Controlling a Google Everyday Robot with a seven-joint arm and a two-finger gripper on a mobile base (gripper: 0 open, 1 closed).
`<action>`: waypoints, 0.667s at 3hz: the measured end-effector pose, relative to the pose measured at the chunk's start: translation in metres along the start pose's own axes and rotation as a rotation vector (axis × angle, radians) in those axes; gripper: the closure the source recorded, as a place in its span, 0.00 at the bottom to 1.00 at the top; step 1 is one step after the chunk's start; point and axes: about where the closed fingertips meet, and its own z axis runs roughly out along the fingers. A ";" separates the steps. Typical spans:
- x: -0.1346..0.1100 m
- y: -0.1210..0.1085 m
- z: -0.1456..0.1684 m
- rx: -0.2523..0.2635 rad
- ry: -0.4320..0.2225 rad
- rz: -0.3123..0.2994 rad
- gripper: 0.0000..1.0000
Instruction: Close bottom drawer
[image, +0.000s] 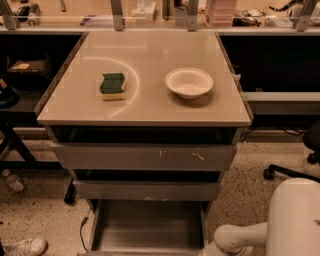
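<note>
The bottom drawer (147, 227) is the lowest of three grey drawers under the tabletop. It stands pulled out toward me, its flat grey tray showing and its front edge cut off by the picture's lower edge. Above it are the mid-width drawer (145, 191) and the widest drawer with white scratches (145, 157). Only my white arm (280, 225) shows at the lower right, beside the drawer's right side. My gripper is out of view below the frame.
On the beige tabletop (145, 107) lie a green and yellow sponge (113, 85) and a white bowl (189, 82). A chair base with a caster (290, 172) stands on the floor to the right. A shoe (25, 246) and a cable lie at the lower left.
</note>
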 end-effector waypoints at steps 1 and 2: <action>-0.009 -0.012 0.013 0.024 -0.001 -0.021 1.00; -0.014 -0.026 0.021 0.039 -0.005 -0.026 1.00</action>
